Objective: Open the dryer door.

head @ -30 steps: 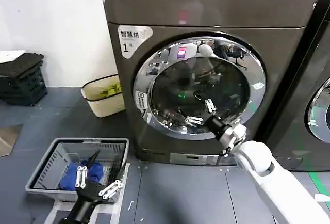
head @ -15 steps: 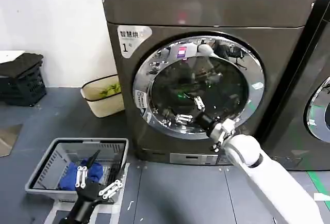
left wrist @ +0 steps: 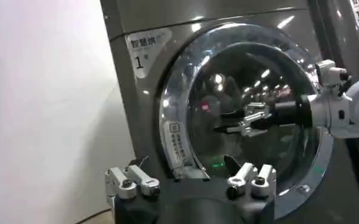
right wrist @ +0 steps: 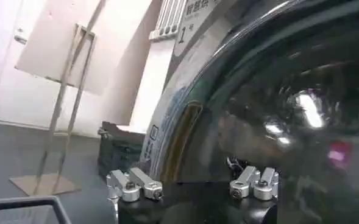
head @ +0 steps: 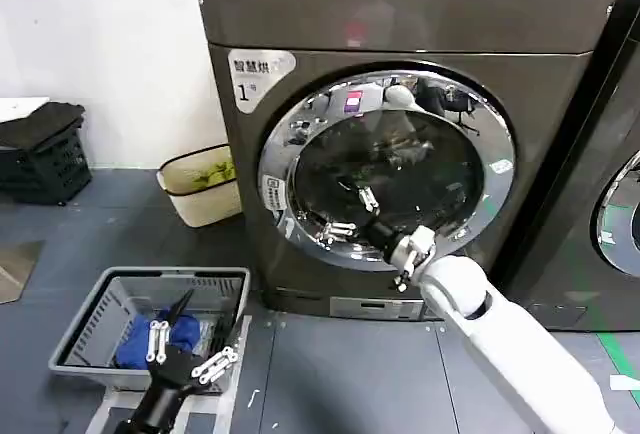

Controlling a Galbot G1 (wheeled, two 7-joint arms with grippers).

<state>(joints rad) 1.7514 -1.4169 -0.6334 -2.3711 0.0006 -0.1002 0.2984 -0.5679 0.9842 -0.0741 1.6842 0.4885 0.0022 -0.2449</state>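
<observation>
The right claw (right wrist: pixel 192 184), fingers spread, hovers close against the dryer door (right wrist: pixel 301 115), near its chrome rim.

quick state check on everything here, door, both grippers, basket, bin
dryer door: shut, flush with the machine front
right gripper: open, at the door's lower left glass
left gripper: open, idle, low over the basket
laundry basket: holds blue cloth
bin: open-topped, against the wall
</observation>
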